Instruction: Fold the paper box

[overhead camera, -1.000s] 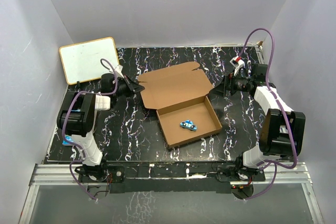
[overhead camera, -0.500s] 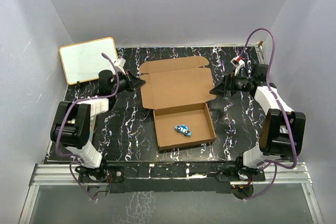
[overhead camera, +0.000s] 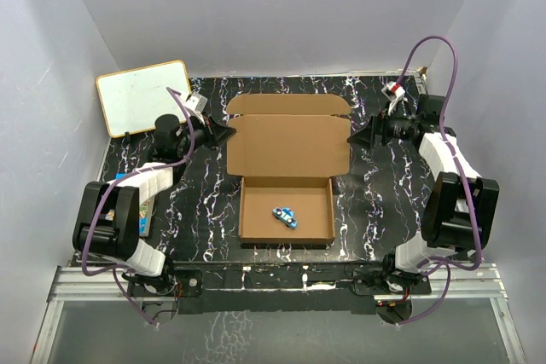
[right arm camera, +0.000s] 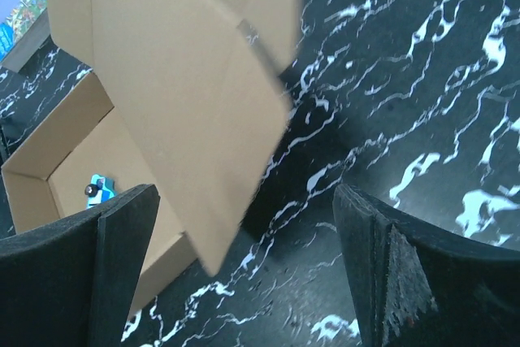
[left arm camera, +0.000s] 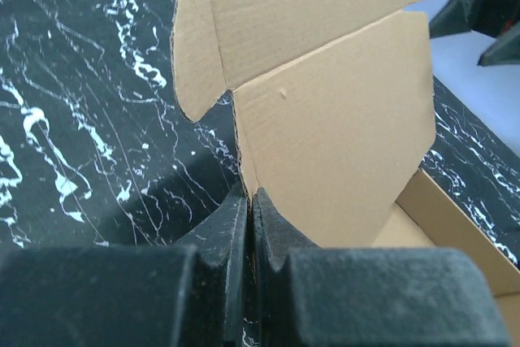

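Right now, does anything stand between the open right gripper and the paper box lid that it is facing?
Nothing visible does. The right gripper sits open at the right edge of the paper box lid, with only bare table beside it. The left gripper is shut on the lid's opposite edge, out of the way.

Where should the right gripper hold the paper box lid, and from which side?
Pinch the lid by its free right edge, from the right. The lid is a thin panel lifted off the table, the left gripper clamps its left edge, and the open right gripper faces the right one.
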You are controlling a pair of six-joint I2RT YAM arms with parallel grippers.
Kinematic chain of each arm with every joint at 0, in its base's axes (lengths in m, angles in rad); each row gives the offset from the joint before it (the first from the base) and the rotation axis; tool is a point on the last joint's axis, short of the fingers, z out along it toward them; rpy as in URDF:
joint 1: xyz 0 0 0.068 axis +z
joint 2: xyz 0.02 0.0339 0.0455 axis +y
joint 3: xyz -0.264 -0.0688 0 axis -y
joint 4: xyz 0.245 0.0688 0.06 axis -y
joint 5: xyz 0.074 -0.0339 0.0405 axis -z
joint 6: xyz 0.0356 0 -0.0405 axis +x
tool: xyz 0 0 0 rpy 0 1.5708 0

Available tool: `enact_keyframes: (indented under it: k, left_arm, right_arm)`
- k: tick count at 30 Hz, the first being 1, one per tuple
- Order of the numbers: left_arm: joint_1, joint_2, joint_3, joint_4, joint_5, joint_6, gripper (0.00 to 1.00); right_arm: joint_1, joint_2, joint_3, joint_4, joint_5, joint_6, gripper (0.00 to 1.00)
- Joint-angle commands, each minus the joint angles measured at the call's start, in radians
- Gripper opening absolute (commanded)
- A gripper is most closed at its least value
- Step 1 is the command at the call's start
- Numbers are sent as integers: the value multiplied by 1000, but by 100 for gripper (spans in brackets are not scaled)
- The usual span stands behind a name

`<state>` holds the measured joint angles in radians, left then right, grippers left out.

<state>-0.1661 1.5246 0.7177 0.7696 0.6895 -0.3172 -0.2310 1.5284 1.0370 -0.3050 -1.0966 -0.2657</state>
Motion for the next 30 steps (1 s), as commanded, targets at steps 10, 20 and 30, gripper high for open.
enact_keyframes:
  k: [10,20,30]
  left_arm:
    - [-6,-115,-25,61,97,132,0]
    - [-6,-116,-24,82,98,111,0]
    - [-5,-114,-17,67,93,91,0]
  right_arm:
    - [29,113,185,-43,-159,-111,91]
    - [71,93,116,-4,-175,-84,69]
    - [77,61,154,-89,-153,-177,10]
